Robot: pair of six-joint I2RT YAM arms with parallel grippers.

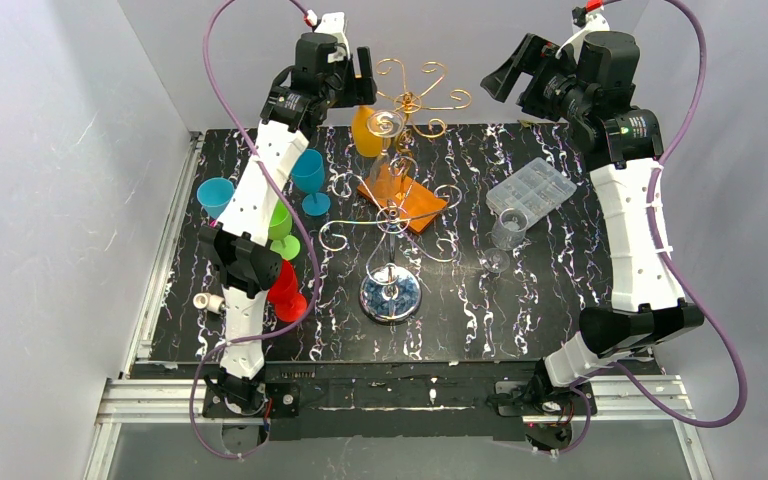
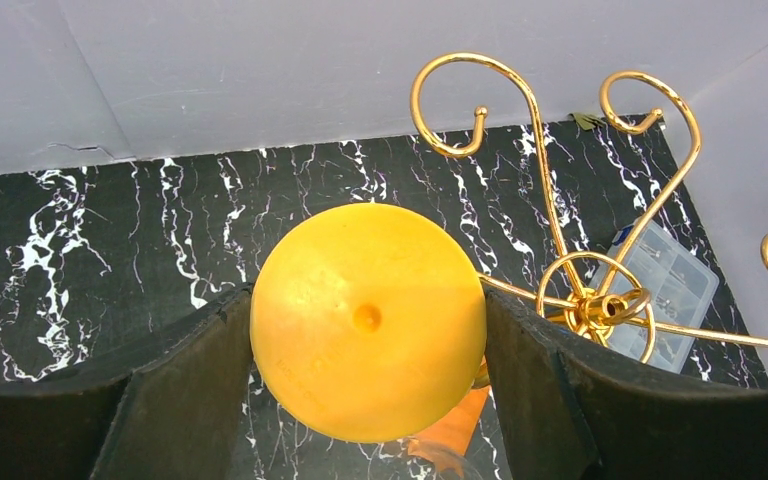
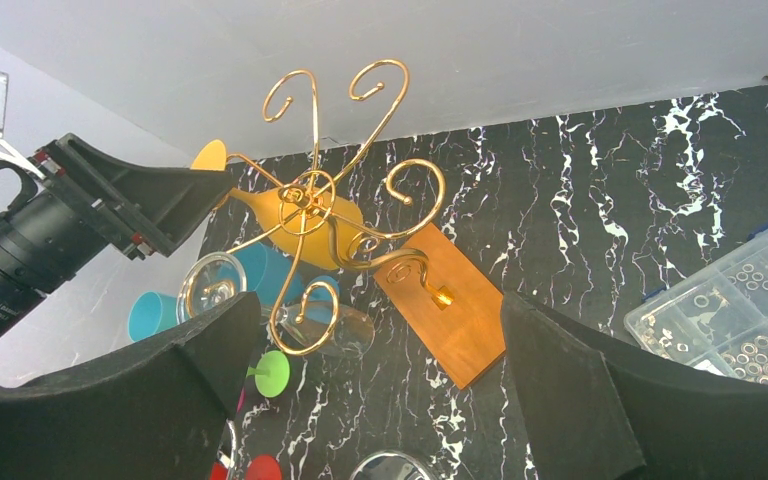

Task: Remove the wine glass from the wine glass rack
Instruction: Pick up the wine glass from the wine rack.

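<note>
Left fingers: gripping yellow wine glass foot, 9 o'clock of rack
Right fingers: spread wide, 2 o'clock of rack

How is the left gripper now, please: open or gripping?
Gripping: fingers of the left gripper touch both sides of the yellow wine glass at its foot.

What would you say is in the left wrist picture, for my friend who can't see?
The round foot of a yellow wine glass fills the middle, squeezed between two black jaws. Gold curls of the wine glass rack swirl to its right, above a black marbled table.
</note>
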